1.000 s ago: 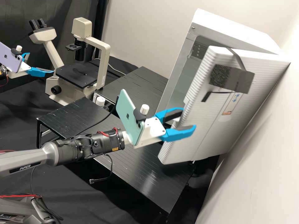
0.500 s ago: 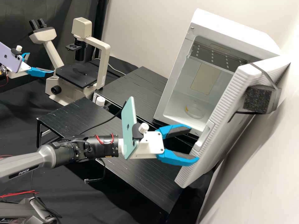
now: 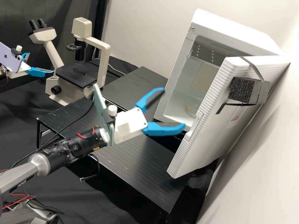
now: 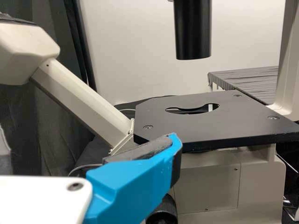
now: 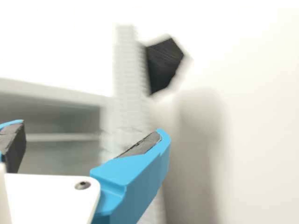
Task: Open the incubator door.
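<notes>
In the high view the white incubator (image 3: 236, 26) stands at the right, its door (image 3: 215, 109) swung well out and its chamber in sight. My right gripper (image 3: 173, 107) is open in front of the chamber, its lower fingertip just short of the door's recessed handle (image 3: 193, 126), apparently not touching. Nothing is between its fingers. In the right wrist view my right gripper (image 5: 91, 135) has its fingers wide apart, with the blurred door edge (image 5: 131, 88) beyond. My left gripper (image 3: 41, 62) is open beside the microscope; the left wrist view shows one finger of the left gripper (image 4: 133, 179).
The microscope (image 3: 101, 62) stands at the back left, with its black stage (image 4: 210, 119) near the left gripper. Black platforms (image 3: 124, 161) lie under the right arm. A dark foam block (image 3: 241, 90) is strapped to the door, close to the wall (image 3: 249, 183).
The door first swung wide outward, then came back a little. My right gripper went down along with it, then drew back left and up, away from the door. The left arm has kept still.
</notes>
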Action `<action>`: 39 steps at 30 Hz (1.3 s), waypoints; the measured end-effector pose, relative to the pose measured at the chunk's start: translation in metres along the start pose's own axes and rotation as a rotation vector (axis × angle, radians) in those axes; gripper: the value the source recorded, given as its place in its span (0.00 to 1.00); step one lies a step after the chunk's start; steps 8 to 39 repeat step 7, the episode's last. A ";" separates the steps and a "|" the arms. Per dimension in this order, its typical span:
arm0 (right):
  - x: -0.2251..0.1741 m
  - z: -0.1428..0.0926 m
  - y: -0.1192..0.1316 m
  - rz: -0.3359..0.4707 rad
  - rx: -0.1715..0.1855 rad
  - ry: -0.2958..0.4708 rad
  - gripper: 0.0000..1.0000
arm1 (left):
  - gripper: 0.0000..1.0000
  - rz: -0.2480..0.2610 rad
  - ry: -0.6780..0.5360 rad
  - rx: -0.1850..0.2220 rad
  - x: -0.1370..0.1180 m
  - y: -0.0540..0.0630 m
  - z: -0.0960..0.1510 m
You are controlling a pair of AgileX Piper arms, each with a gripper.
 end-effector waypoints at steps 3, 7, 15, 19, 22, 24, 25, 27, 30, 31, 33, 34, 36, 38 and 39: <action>-0.006 -0.003 -0.008 -0.072 0.108 0.105 1.00 | 1.00 0.000 0.000 0.000 0.000 0.000 0.000; -0.011 -0.006 -0.016 -0.128 0.209 0.211 1.00 | 1.00 0.000 0.000 0.000 0.000 0.000 0.000; -0.011 -0.006 -0.016 -0.128 0.209 0.211 1.00 | 1.00 0.000 0.000 0.000 0.000 0.000 0.000; -0.011 -0.006 -0.016 -0.128 0.209 0.211 1.00 | 1.00 0.000 0.000 0.000 0.000 0.000 0.000; -0.011 -0.006 -0.016 -0.128 0.209 0.211 1.00 | 1.00 0.000 0.000 0.000 0.000 0.000 0.000; -0.011 -0.006 -0.016 -0.128 0.209 0.211 1.00 | 1.00 0.000 0.000 0.000 0.000 0.000 0.000; -0.011 -0.006 -0.016 -0.128 0.209 0.211 1.00 | 1.00 0.000 0.000 0.000 0.000 0.000 0.000; -0.011 -0.006 -0.016 -0.128 0.209 0.211 1.00 | 1.00 0.000 0.000 0.000 0.000 0.000 0.000; -0.011 -0.006 -0.016 -0.128 0.209 0.211 1.00 | 1.00 0.000 0.000 0.000 0.000 0.000 0.000; -0.011 -0.006 -0.016 -0.128 0.209 0.211 1.00 | 1.00 0.000 0.000 0.000 0.000 0.000 0.000; -0.011 -0.006 -0.016 -0.128 0.209 0.211 1.00 | 1.00 0.000 0.000 0.000 0.000 0.000 0.000; -0.011 -0.006 -0.016 -0.128 0.209 0.211 1.00 | 1.00 0.000 0.000 0.000 0.000 0.000 0.000; -0.011 -0.006 -0.016 -0.128 0.209 0.211 1.00 | 1.00 0.000 0.000 0.000 0.000 0.000 0.000; -0.011 -0.006 -0.016 -0.128 0.209 0.211 1.00 | 1.00 0.000 0.000 0.000 0.000 0.000 0.000; -0.011 -0.006 -0.016 -0.128 0.209 0.211 1.00 | 1.00 0.000 0.000 0.000 0.000 0.000 0.000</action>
